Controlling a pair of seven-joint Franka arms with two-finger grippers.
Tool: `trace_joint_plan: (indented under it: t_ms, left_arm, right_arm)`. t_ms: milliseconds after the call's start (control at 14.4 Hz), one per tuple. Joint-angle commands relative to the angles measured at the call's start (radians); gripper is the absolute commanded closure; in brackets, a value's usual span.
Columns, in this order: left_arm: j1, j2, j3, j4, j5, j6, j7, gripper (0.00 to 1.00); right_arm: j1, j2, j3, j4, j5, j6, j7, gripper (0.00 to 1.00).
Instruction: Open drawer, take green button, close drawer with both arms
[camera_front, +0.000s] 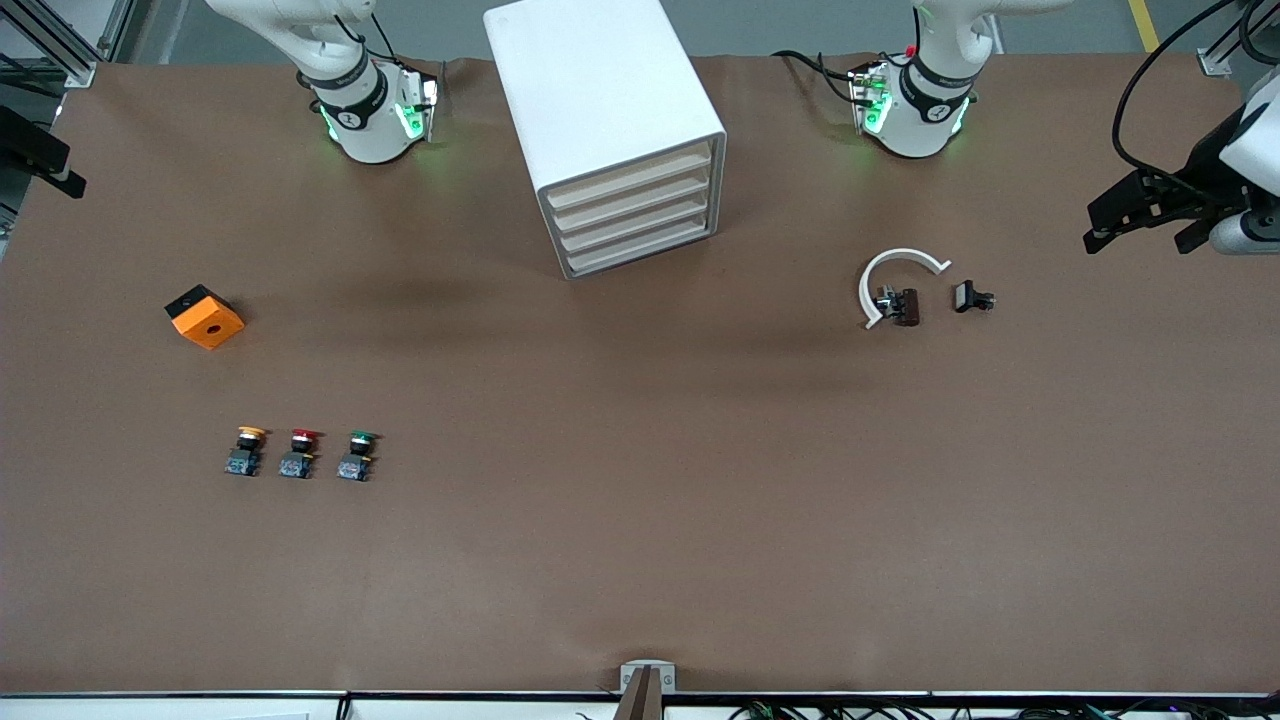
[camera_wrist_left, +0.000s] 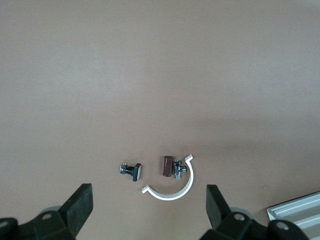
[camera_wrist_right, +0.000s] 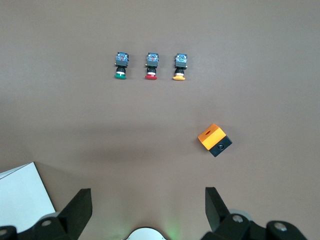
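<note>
Green-capped button (camera_front: 356, 456), cap toward robots

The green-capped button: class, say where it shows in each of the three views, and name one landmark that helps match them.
Front view: the green-capped button ends the row of three, beside the red-capped button, nearer the camera than the orange box.
Left wrist view: not in it.
Right wrist view: the button ends the same row.
Shared landmark: the orange box, in the front and right wrist views.

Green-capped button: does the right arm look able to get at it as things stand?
Probably yes: the green-capped button stands in the open, at the end of its row beside the red-capped button, nothing covering it; the right tool is open.
</note>
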Motion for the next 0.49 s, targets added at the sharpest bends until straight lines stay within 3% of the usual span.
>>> trace_joint_plan:
  t_ms: [0,418]
  left_arm:
    - [0.005,0.011,-0.005,0.031,0.001,-0.024,-0.008,0.00]
    - [0.005,0.013,-0.005,0.031,0.001,-0.024,-0.008,0.00]
  right_arm:
    - [-0.018,-0.017,0.005,-0.014,-0.001,0.008,-0.003,0.00]
    - [-0.026,-0.014,0.005,-0.015,0.005,0.042,-0.003,0.00]
